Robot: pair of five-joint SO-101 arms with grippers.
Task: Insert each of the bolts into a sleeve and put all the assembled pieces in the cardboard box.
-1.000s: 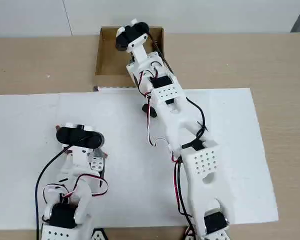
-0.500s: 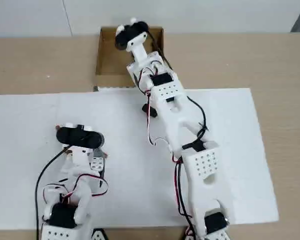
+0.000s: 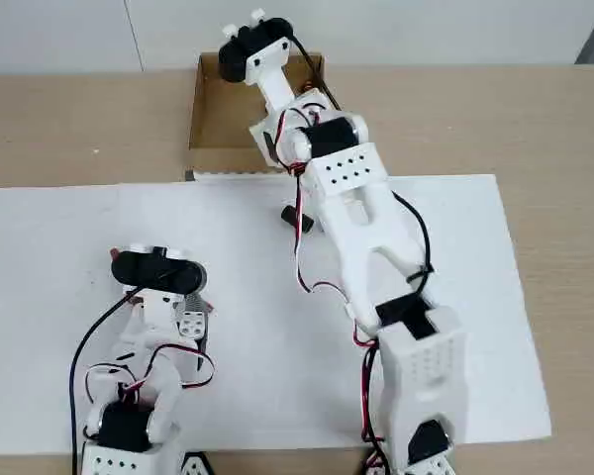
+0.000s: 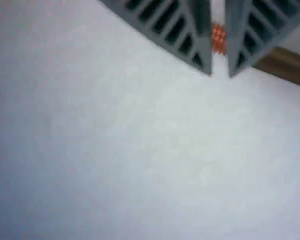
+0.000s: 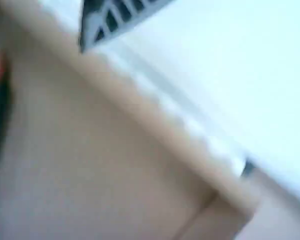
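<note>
Cardboard box (image 3: 216,111), far side of bench (image 3: 535,119): walls upstanding all round; right part of opening roofed by right arm (image 3: 361,213), left part open from above.
Right arm: long diagonal bar from near bench edge across white sheet (image 3: 79,237) to box; bars sideways passage there.
Small dark piece (image 3: 295,216): on sheet, just beside right arm.
Left arm (image 3: 153,327): folded, near-left of sheet.
Free lanes: broad bare sheet between arms; bare bench right of box.

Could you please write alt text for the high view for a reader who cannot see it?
Seen from above, the right arm stretches across a white sheet, its wrist over the cardboard box at the far side of the wooden table. The left arm sits folded over the sheet's near left corner.
</note>
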